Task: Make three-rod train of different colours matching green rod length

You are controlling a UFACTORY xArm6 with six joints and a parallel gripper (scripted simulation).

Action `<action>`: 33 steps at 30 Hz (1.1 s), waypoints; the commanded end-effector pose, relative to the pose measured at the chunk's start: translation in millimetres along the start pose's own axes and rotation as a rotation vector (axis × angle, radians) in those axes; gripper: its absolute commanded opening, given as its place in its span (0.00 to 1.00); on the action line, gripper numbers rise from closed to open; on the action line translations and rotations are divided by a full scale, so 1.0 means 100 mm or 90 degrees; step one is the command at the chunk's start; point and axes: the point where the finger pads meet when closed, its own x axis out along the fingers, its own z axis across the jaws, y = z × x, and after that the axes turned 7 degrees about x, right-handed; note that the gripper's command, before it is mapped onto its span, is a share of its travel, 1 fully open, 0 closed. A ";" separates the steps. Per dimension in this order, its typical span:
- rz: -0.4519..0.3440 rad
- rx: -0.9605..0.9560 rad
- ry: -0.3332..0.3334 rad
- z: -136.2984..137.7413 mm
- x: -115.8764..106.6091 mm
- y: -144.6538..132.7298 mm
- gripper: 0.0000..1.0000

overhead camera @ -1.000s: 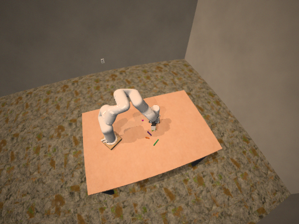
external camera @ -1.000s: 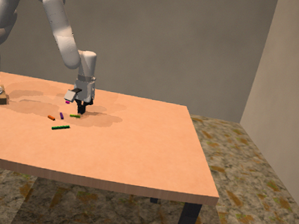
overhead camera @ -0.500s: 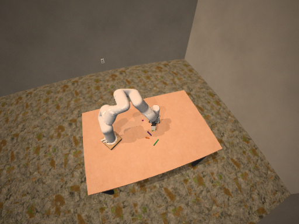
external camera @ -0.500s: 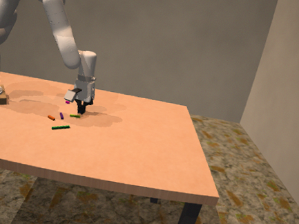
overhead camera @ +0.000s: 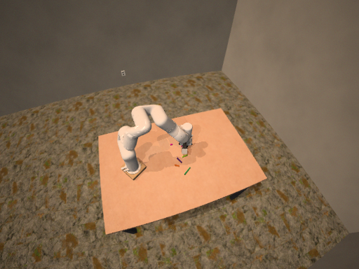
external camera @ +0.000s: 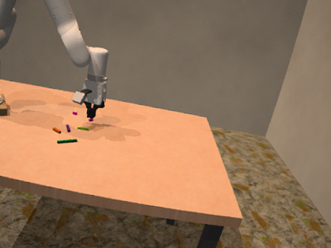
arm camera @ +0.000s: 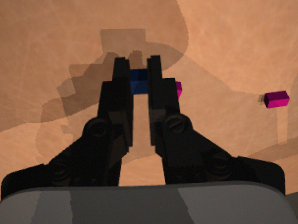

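The gripper (overhead camera: 184,146) (external camera: 91,117) (arm camera: 139,76) had its fingers drawn narrow around the blue rod (arm camera: 139,81), which we judged to be held. It sat between the tips over the middle of the counter (overhead camera: 228,157) (external camera: 175,162), somewhat nearer the far edge than the near one. We could not tell exactly how high it hung.

We expected this rod to handle as light and stiff, hardly fragile, but so short that it could twist or slip if pinched off centre. A level hold across its middle, on opposite side faces, seemed best, with its end faces left free for the join.

By our sum, blue, magenta and lime would match the green rod (overhead camera: 187,171) (external camera: 67,141), which lay nearest the counter's near edge. The lime rod (overhead camera: 184,156) (external camera: 83,128) would take a mid-length pinch if it needed turning.

Only the wrist view showed us the blue rod; the fingers hid it in the exterior view. That wrist view also caught one magenta rod (overhead camera: 181,146) (external camera: 91,120) (arm camera: 179,90) partly behind a finger, and another magenta rod (overhead camera: 171,144) (external camera: 74,113) (arm camera: 276,99) well apart. It missed the lime, green, purple rod (overhead camera: 179,160) (external camera: 68,128) and orange rod (overhead camera: 177,165) (external camera: 56,130), which the top and exterior views gave us, towards the near edge.
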 end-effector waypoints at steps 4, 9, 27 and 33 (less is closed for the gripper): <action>-0.001 0.000 0.002 -0.01 -0.57 0.00 0.04; -0.001 0.000 0.002 -0.01 -0.63 0.00 0.04; -0.001 0.111 0.001 0.64 -0.67 -0.11 0.04; -0.001 0.179 0.001 1.02 -0.66 -0.12 0.04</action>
